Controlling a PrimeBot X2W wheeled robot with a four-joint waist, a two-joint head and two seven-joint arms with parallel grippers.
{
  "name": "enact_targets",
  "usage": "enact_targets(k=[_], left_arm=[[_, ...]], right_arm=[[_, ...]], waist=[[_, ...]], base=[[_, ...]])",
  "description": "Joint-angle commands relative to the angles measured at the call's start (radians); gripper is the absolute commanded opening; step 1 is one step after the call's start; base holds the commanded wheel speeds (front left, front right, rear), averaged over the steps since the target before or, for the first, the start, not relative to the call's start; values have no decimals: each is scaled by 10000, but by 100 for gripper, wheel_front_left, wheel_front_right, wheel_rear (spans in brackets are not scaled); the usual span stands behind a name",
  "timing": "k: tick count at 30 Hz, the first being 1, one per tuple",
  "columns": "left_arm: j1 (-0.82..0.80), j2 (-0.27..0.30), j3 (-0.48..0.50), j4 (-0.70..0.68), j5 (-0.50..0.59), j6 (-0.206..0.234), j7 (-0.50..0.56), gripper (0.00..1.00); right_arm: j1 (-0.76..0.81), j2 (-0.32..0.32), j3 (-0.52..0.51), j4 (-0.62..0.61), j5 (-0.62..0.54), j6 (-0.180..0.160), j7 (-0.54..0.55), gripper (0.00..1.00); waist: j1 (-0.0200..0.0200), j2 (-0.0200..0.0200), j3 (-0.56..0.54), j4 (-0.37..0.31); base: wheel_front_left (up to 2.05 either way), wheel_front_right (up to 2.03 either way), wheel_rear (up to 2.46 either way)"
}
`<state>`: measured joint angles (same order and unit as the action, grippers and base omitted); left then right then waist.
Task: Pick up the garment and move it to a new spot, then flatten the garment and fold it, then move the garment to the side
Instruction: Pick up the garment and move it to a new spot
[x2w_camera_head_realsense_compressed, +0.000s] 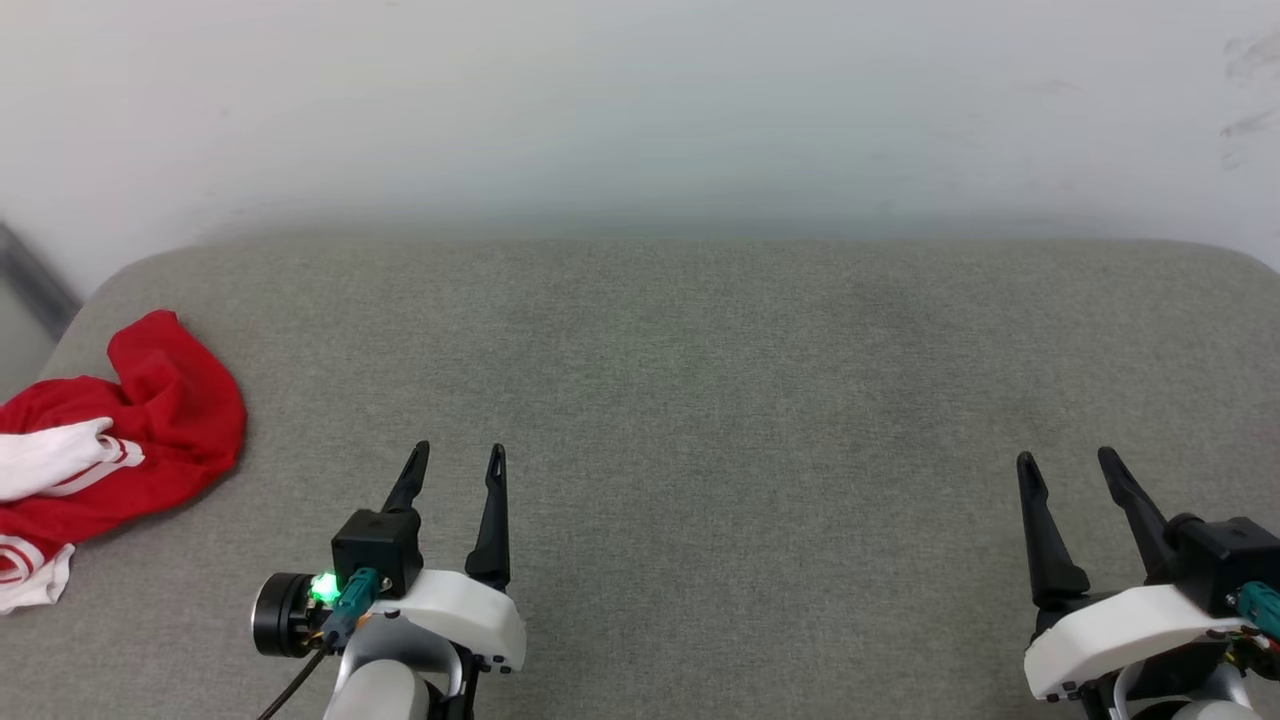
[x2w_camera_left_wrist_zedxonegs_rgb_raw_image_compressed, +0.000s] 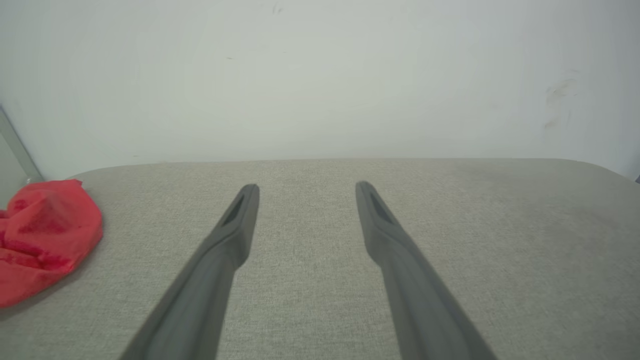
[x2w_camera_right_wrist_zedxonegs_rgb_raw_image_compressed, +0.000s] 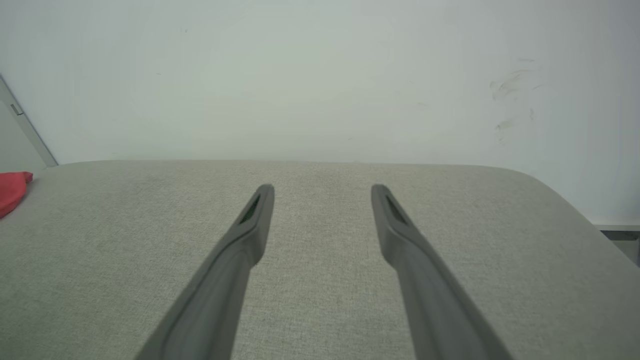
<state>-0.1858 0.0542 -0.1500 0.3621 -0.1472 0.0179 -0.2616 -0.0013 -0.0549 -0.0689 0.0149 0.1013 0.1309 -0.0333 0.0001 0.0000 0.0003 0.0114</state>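
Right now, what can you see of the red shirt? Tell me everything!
The red shirt is soft-looking cloth, bright red, with a white sleeve edged in red stripes. It lies crumpled in a lumpy heap, not flat or folded, at the left end of the grey padded surface, partly past the picture's edge. As far as shows, only that surface touches it; the open left pincer stands apart, to its right.

garment (x2w_camera_head_realsense_compressed: 150, 420) | red w/ white sleeve, striped trim | crumpled heap | far-left edge of grey cushion (x2w_camera_head_realsense_compressed: 700, 400)
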Motion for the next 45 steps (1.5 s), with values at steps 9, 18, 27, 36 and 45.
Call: enact_targets(k=[9, 18, 27, 36, 45], left_arm=[[-214, -18, 74, -27, -96, 131, -52, 100], [-245, -9, 470, -339, -93, 251, -41, 100], [-62, 6, 926, -565, -117, 338, -41, 100], [252, -17, 1431, -1011, -216, 507, -41, 100], [342, -28, 1677, -1342, -182, 574, -41, 100]], right_arm=[[145, -118, 70, -389, 18, -3, 121, 100], [-54, -314, 542, -989, 67, -3, 326, 100], [-120, -322, 943, -1346, 96, -3, 464, 100], [-523, -553, 1644, -1598, 86, -5, 715, 100], [-1074, -819, 2090, -1469, 175, -5, 827, 100]], waist=[[-1, 0, 29, 1106], [-1, 0, 326, 3112], [-1, 0, 406, 4735], [-1, 0, 658, 5302], [-1, 0, 842, 5363]], base=[[0, 0, 0], [0, 0, 0], [0, 0, 0], [0, 0, 0], [0, 0, 0]])
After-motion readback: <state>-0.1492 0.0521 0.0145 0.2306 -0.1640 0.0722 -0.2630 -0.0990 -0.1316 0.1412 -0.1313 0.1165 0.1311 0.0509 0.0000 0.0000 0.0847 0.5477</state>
